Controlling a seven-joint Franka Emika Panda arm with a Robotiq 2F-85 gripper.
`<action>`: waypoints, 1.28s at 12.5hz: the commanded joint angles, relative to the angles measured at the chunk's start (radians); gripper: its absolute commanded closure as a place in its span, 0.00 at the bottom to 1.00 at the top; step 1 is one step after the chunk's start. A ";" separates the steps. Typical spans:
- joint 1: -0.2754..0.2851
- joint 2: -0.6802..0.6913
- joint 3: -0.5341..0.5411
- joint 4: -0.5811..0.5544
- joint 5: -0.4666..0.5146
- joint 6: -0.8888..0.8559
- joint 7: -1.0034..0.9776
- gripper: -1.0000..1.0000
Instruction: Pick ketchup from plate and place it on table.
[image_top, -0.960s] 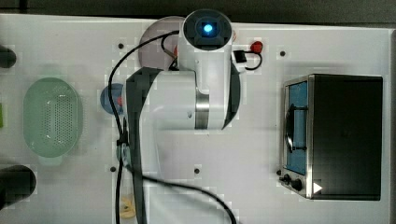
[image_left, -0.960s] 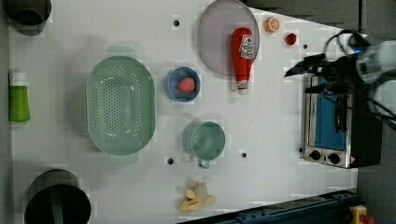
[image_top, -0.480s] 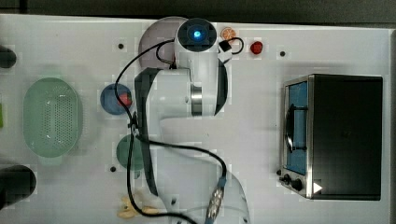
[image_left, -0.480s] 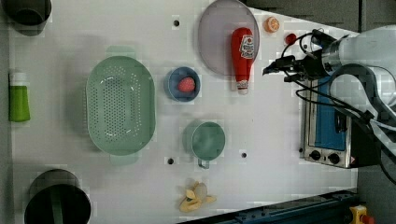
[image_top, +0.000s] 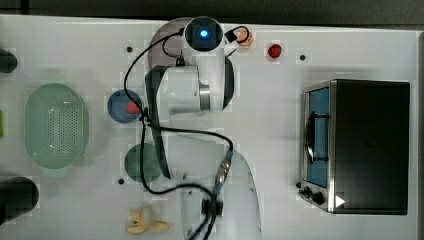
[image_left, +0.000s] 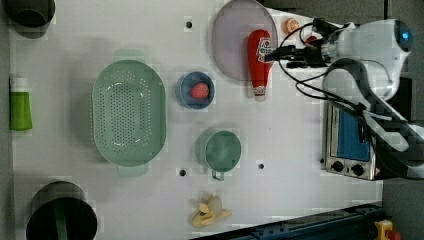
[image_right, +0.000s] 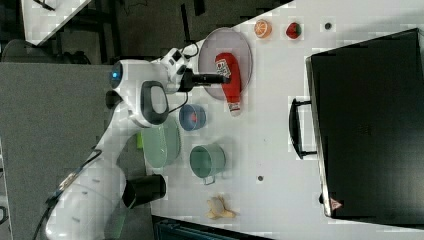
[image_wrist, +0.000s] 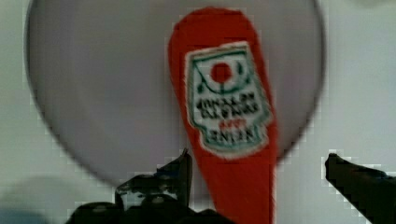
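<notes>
The ketchup (image_left: 259, 57) is a red bottle with a white label. It lies on the plate (image_left: 232, 30) near the left view's right rim, its pale cap end sticking out over the table (image_left: 290, 150). My gripper (image_left: 274, 54) hovers just over the bottle, reaching in from the left view's right. In the wrist view the ketchup (image_wrist: 229, 107) runs between my two dark fingertips (image_wrist: 180, 170), which stand wide apart on either side of its neck without touching it. My gripper (image_wrist: 261, 168) is open. In the right view the gripper (image_right: 220, 78) sits above the ketchup (image_right: 229, 75).
A blue bowl with a red ball (image_left: 196, 90), a green cup (image_left: 220, 150) and a green colander (image_left: 129, 112) stand at the left view's left of the plate. A toaster oven (image_left: 350, 145) sits at the left view's right. An orange piece (image_left: 290, 25) lies beside the plate, a banana (image_left: 209, 212) near the front edge.
My arm has come down toward the plate, and the gripper now hangs over the ketchup. The fingers stayed open. Nothing on the table moved.
</notes>
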 joint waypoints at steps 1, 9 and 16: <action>0.031 0.064 0.000 0.044 -0.020 0.058 -0.038 0.00; 0.040 0.184 -0.009 0.101 -0.076 0.191 -0.038 0.16; 0.037 0.081 -0.005 0.107 -0.074 0.177 -0.003 0.40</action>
